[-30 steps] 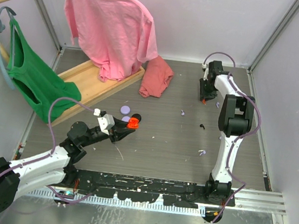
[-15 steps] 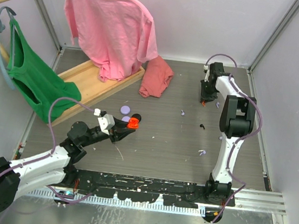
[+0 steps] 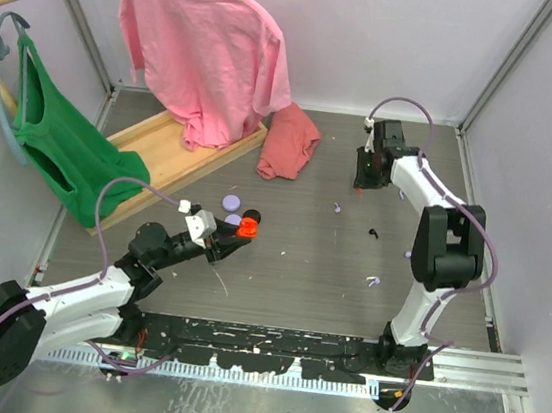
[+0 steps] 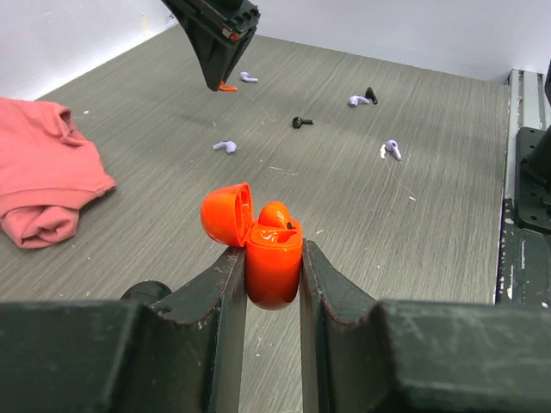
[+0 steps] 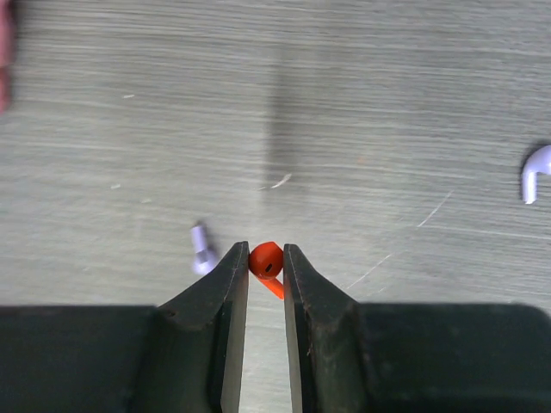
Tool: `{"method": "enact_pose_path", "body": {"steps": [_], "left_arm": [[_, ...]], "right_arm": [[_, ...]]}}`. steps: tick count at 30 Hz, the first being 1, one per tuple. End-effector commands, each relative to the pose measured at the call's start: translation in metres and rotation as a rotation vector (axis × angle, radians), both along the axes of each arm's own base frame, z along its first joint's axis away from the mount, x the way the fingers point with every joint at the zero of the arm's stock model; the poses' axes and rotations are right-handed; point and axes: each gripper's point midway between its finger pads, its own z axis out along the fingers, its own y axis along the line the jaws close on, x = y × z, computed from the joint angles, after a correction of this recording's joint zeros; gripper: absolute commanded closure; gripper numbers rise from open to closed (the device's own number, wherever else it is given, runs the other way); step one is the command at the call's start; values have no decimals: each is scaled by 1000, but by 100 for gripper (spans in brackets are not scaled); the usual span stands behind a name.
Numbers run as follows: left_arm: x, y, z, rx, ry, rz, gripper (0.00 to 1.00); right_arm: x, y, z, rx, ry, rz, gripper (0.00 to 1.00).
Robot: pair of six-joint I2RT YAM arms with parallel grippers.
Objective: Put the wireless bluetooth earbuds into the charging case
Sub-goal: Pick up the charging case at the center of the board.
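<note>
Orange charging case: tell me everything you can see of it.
The orange charging case is a small glossy plastic pod, egg-shaped, its hinged lid flipped open to the left in the wrist view. A rounded orange shape, perhaps an earbud, sits in its well. It stands upright, clamped on both sides by the left gripper.
</note>
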Motion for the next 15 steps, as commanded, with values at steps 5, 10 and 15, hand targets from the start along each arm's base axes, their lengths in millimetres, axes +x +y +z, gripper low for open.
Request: {"method": "enact_pose_path", "body": {"steps": [5,10,15], "left_arm": [[16,3,41,-68,-153,71,99],[20,4,51,-77,-177,93,97],[24,1,56,-79,-219,93,96]], "right_arm": [[-13,62,86,134,-293,58,86],[-37,101,124,208,-410,128,86],[-66,137,169,313,-526,204,87]]}}
